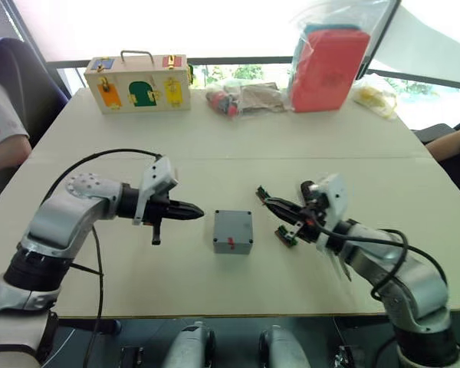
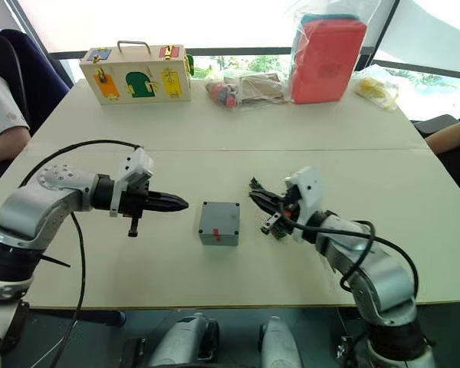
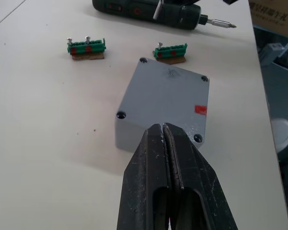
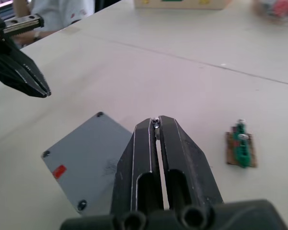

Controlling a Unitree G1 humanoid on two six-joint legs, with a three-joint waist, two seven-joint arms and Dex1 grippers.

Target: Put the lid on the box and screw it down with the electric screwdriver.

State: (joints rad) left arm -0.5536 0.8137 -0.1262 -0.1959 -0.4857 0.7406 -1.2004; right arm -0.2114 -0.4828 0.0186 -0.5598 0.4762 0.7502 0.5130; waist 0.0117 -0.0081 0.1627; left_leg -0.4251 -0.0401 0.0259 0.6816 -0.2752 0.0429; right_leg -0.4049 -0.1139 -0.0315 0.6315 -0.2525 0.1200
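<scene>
**Bench stock: closed box between two end effectors**

1. Left end effector (image 3: 163, 128): both black fingers pressed together, nothing between them. It hangs above the bench (image 1: 123, 146) with its tips aimed at the box.
2. Right end effector (image 4: 156, 120): fingers drawn almost together and clamped on a small screw (image 4: 155, 122) right at the tips. It faces the left end effector across the box, tips well apart.
3. Box (image 3: 129, 135): grey, square, standing on the bench between the two end effectors, just ahead of the left tips and below and ahead of the right ones. Neither end effector touches it.
4. Lid (image 3: 165, 91): seated flat on top of the box, edges flush, a dark hole at each of the four corners, a small red mark near the edge facing the robot.
5. Electric screwdriver (image 3: 149, 9): dark barrel lying flat on the bench, bare metal bit exposed, on the far side of the box from the left end effector; not gripped.
6. Green bit holders, two (image 3: 86, 46) (image 3: 170, 51): on the bench between the box and the screwdriver, one just beside the right end effector's tips.
7. Wooden case (image 1: 138, 84) with coloured latches, and a red bag (image 1: 328, 67): at the far edge of the bench, well apart from both end effectors.
</scene>
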